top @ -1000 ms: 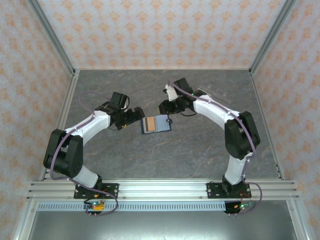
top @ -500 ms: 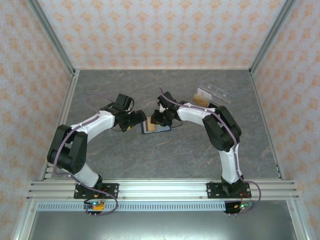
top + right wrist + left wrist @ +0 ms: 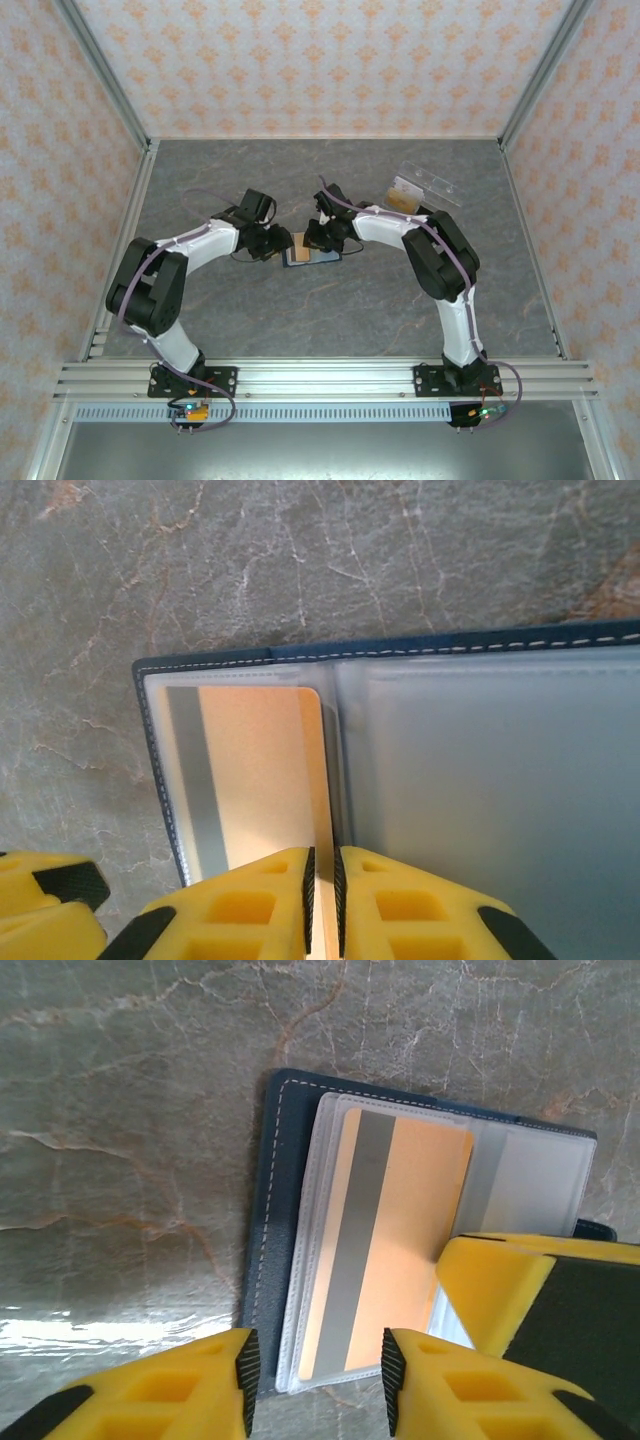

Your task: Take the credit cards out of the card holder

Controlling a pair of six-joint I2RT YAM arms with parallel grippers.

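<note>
Right gripper (image 3: 322, 900): jaws almost shut, not yet nipping the credit card (image 3: 260, 770) by its edge beside the card holder (image 3: 400, 645) fold.
Left gripper (image 3: 318, 1380): jaws part open, straddling the end of the card holder's card-side panel; can't tell if the pads touch it.
Credit card: on that panel among clear sleeves, grey stripe up.
Card holder: open flat on table (image 3: 400, 300), between both grippers.
Clear box (image 3: 420, 185): well beyond the card holder, right-arm side.
</note>
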